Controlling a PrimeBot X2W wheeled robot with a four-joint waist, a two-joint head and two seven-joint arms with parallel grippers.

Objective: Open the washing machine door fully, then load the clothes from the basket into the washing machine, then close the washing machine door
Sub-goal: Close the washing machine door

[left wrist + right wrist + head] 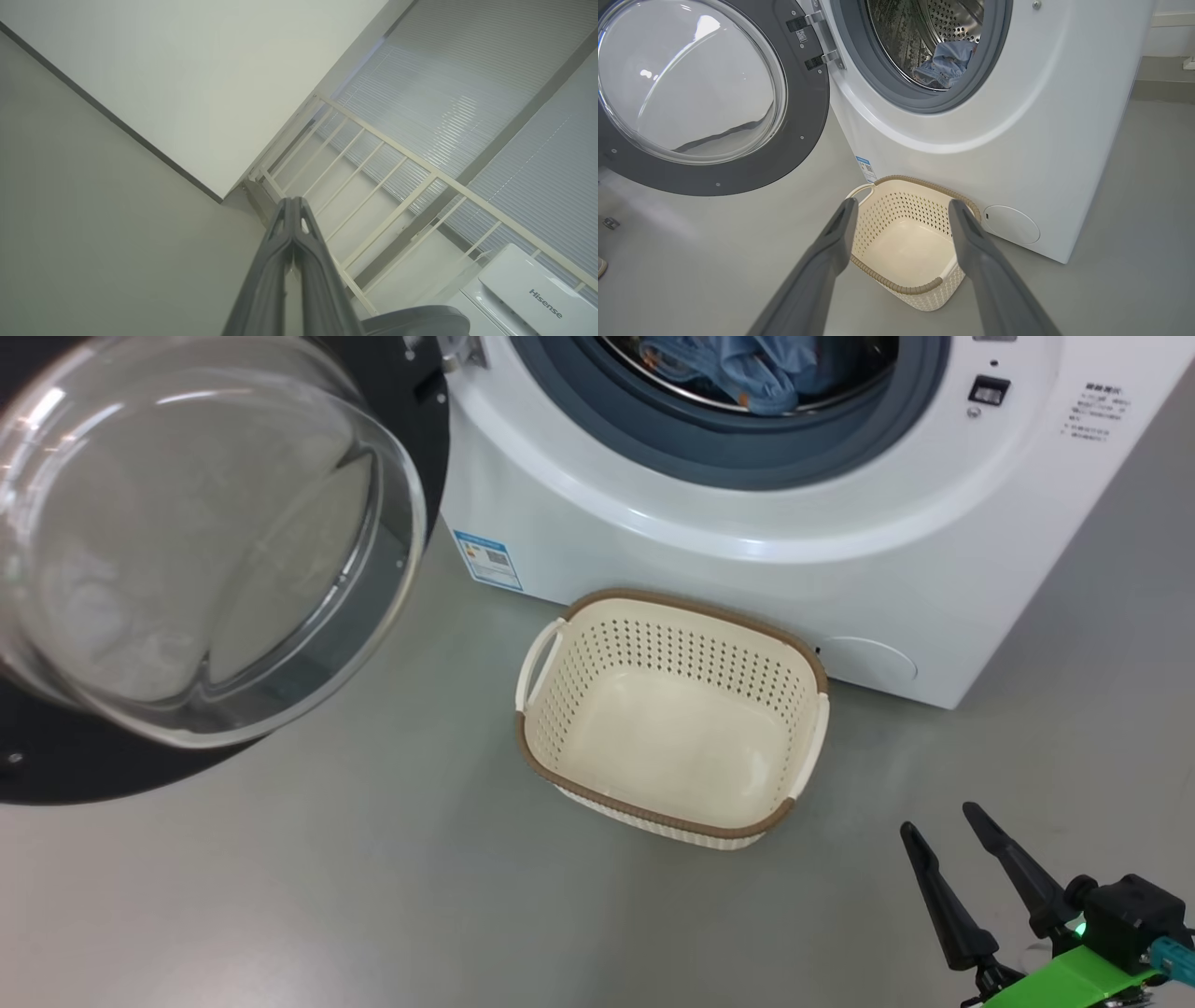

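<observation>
Right up against the head camera hangs the washing machine door [187,551], swung wide to the left of the washing machine [747,579], its glass bulge facing us. Below the opening, the basket [672,644] sits on the floor [373,896] just in front of the machine's base, and it's bare inside, not a garment in it. The clothes [747,369] are up in the drum [901,28], a blue bundle lying low and close to the grey gasket [709,448]. So by my reading the loading is done and only the closing is left.

Right gripper [937,816] hovers low at the right, well apart from the basket, fingers spread wide with nothing between them. Left gripper [293,201] is off pointing at a wall [187,70] and a railing [373,140], fingers pressed together, holding nothing.

Now the dangers. That bundle looks near the drum lip; if a fold hangs over the gasket, the door could pinch it and fail to latch. A push on the bulging glass rather than the black ring could let a finger slide off the curve. A soft shove may bring the door to the frame without clicking it home. And an arm sweeping in low could clip the basket and knock it aside
</observation>
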